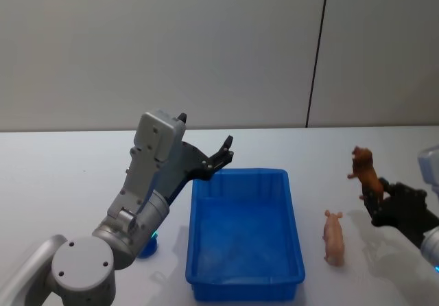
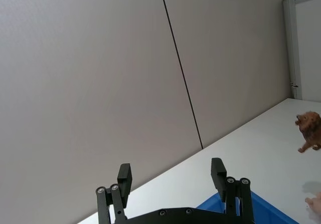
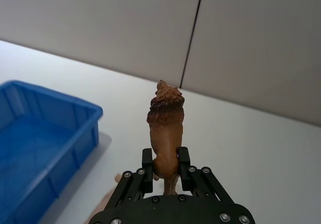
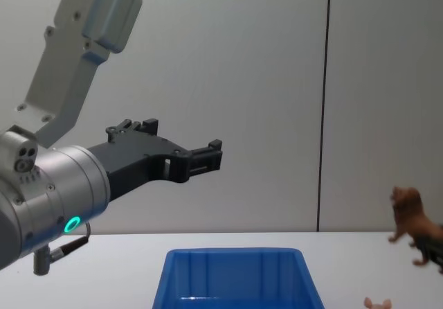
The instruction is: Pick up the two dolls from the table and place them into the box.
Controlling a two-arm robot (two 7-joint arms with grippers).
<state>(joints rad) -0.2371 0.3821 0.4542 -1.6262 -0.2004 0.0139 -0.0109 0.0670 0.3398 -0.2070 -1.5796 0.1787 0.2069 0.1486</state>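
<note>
The brown lion doll (image 1: 364, 171) (image 3: 166, 127) (image 4: 410, 222) hangs above the table, right of the box, with my right gripper (image 1: 379, 195) (image 3: 165, 164) shut on its hind part. The pale pink doll (image 1: 335, 237) lies on the white table (image 1: 55, 182) between the box and my right gripper; its tip shows in the chest view (image 4: 378, 302). The blue box (image 1: 243, 234) (image 3: 40, 133) (image 4: 239, 278) stands in the middle and looks empty. My left gripper (image 1: 221, 156) (image 2: 173, 176) (image 4: 208, 158) is raised over the box's back left corner, open, holding nothing.
A small blue object (image 1: 146, 249) lies on the table left of the box, under my left arm. A grey wall with a dark vertical seam (image 1: 316, 52) stands behind the table. White tabletop stretches behind and to both sides of the box.
</note>
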